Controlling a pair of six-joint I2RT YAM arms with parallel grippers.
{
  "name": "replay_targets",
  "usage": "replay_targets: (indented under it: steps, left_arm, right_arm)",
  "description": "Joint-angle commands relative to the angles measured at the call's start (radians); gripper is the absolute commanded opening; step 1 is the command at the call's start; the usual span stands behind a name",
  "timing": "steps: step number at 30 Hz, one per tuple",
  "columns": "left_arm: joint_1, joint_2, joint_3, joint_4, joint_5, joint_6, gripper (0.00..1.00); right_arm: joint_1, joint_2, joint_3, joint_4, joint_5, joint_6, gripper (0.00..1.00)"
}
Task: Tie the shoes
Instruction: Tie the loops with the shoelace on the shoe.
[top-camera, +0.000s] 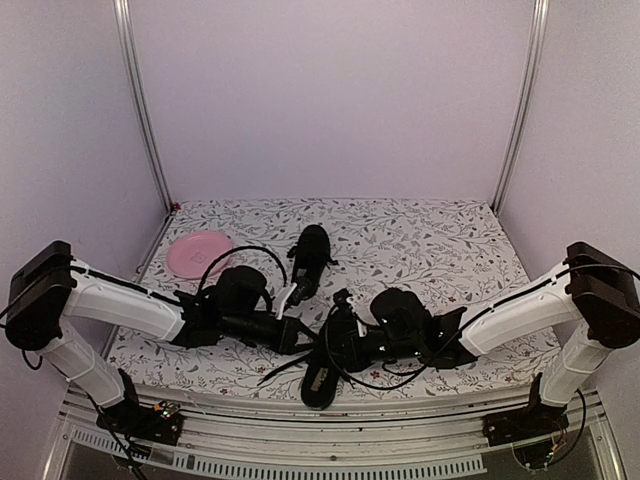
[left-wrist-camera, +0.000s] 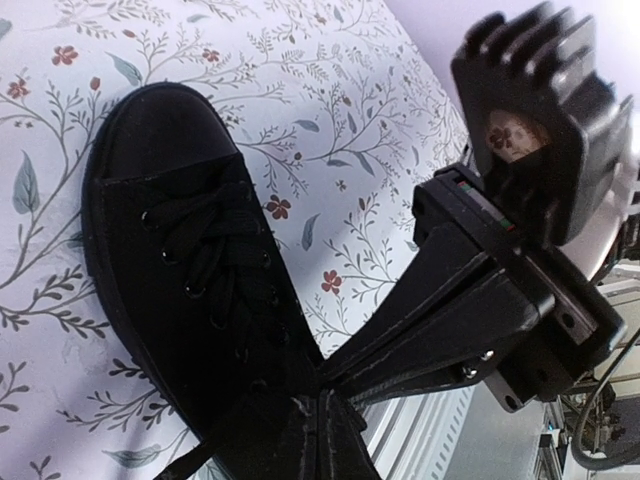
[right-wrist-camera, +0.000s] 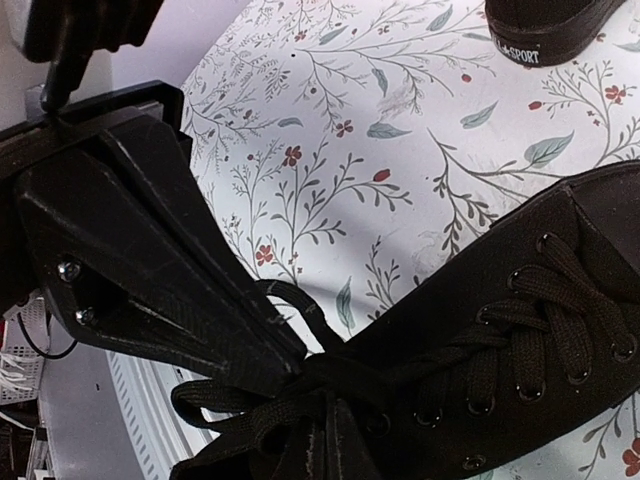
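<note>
robot lab — framed booth (top-camera: 140, 110) (plain walls (top-camera: 330, 90))

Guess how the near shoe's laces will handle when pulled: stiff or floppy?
Probably floppy: the laces sag in loose loops beside the near shoe. Flat and thin-looking, so they may slip from a pinch. They run through eyelets, so a hard pull could drag the shoe across the tablecloth.

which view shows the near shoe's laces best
The right wrist view: the near shoe's laces run across the lower right of the frame, eyelets and crossings sharp. The left wrist view shows them darker and less distinct; the top view shows only thin, tiny strands.
</note>
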Motion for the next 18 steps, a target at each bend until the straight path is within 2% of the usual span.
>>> replay_targets:
  steps: [1, 12, 18]
  left_arm:
    - [-0.017, -0.025, -0.021, 0.031, -0.009, -0.006, 0.0]
    - [-0.045, -0.028, -0.042, 0.041, -0.022, -0.019, 0.0]
    - [-0.059, -0.039, -0.071, 0.099, -0.035, -0.05, 0.0]
  right_arm:
    - [0.009, 0.045, 0.045, 0.006, -0.016, 0.009, 0.02]
    - [0.01, 0.121, 0.097, -0.022, 0.014, 0.045, 0.02]
    - [0.008, 0.14, 0.11, -0.064, 0.047, 0.068, 0.02]
